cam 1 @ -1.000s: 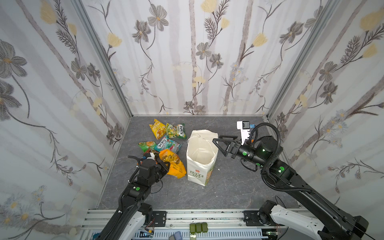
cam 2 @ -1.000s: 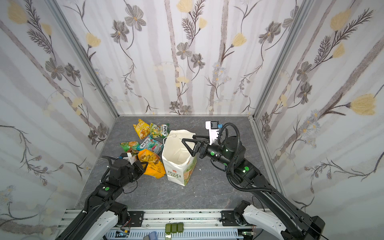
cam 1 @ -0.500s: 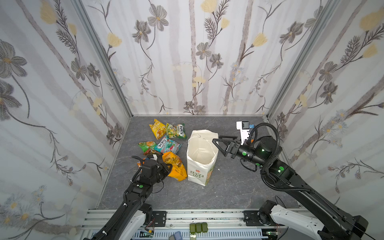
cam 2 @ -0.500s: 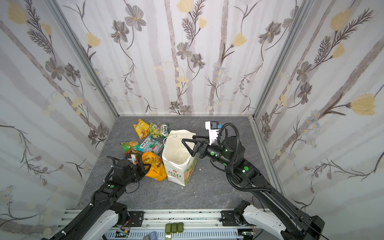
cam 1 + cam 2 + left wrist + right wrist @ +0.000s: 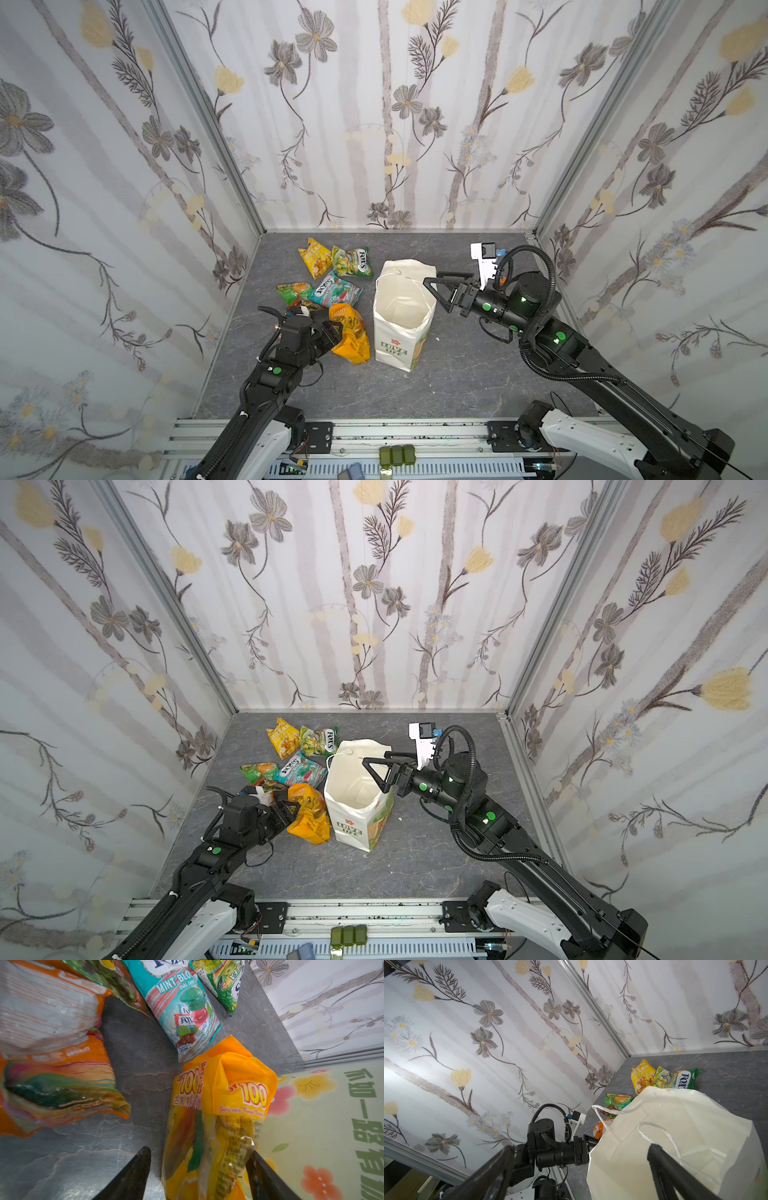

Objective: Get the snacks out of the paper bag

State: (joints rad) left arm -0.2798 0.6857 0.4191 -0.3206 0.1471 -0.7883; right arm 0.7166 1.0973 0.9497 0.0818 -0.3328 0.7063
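The white paper bag (image 5: 399,328) (image 5: 353,812) stands upright and open on the grey floor; what shows of its inside is bare white paper. Several snacks lie to its left. The orange-yellow "100" packet (image 5: 351,332) (image 5: 218,1105) lies just beside the bag. My left gripper (image 5: 332,330) (image 5: 199,1150) is open around that packet's near end, with a gap on one side. Behind lie a teal mint packet (image 5: 334,291), a yellow packet (image 5: 315,257) and a green packet (image 5: 352,262). My right gripper (image 5: 432,277) (image 5: 580,1148) hangs wide open at the bag's right rim, holding nothing.
A green-orange packet (image 5: 294,291) and an orange one (image 5: 52,1084) lie beside my left gripper. Flowered walls close in the floor on three sides. A metal rail (image 5: 374,432) runs along the front edge. A white camera mount (image 5: 484,257) sticks up behind my right wrist.
My left gripper has opened and let go of the orange-yellow packet, which now rests beside the bag. The right arm has not moved.
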